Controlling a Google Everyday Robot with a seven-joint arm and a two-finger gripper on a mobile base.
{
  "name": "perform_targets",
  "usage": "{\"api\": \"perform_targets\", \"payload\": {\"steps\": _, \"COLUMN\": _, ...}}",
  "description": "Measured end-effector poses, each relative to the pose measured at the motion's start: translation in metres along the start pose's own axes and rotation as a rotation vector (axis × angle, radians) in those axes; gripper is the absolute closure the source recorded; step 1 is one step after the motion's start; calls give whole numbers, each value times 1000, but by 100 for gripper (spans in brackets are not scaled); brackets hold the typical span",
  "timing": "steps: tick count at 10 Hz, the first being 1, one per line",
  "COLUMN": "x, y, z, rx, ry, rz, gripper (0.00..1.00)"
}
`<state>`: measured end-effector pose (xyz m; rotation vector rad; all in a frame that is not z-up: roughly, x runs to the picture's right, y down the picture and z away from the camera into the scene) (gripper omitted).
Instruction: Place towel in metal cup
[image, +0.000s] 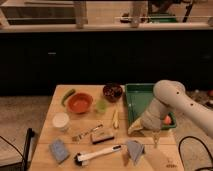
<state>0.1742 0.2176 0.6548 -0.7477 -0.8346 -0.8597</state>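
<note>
Along the near edge of the wooden desk (47, 127) are three things: one blue-grey sponge (59, 149) at the left, one white-handled brush (97, 154) with a dark head in the middle, and one crumpled grey towel (134, 150) to its right. The towel is in the air above the desk, with the brush handle's tip close by its left side. Just beyond and to the right of the towel hangs the end effector (156, 138), pointing down over the desk near the green tray's front edge; it is wide open, and the towel is apart from it in the air.

One row back sit a single white cup (61, 121) at the left, one fork (85, 133), one dark rectangular block (103, 135) and one pale yellow stick-like item (116, 118) standing lengthwise.

Farther back come one orange bowl (80, 102), one green pepper-like vegetable (68, 95) at its left, one small green cup (101, 105) and one dark bowl (113, 92). One green tray (132, 97) occupies the right side, with one small orange object (167, 120) in its near right corner beside the arm (172, 98). A metal cup cannot be made out.
</note>
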Motion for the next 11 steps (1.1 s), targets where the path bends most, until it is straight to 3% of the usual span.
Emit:
{"api": "perform_targets", "payload": {"steps": 5, "x": 11, "y": -2, "z": -7, "rx": 17, "ry": -1, "rz": 34, "gripper": 20}}
{"api": "perform_targets", "payload": {"steps": 11, "x": 32, "y": -5, "z": -14, "rx": 32, "ry": 29, "rz": 90, "gripper": 20}}
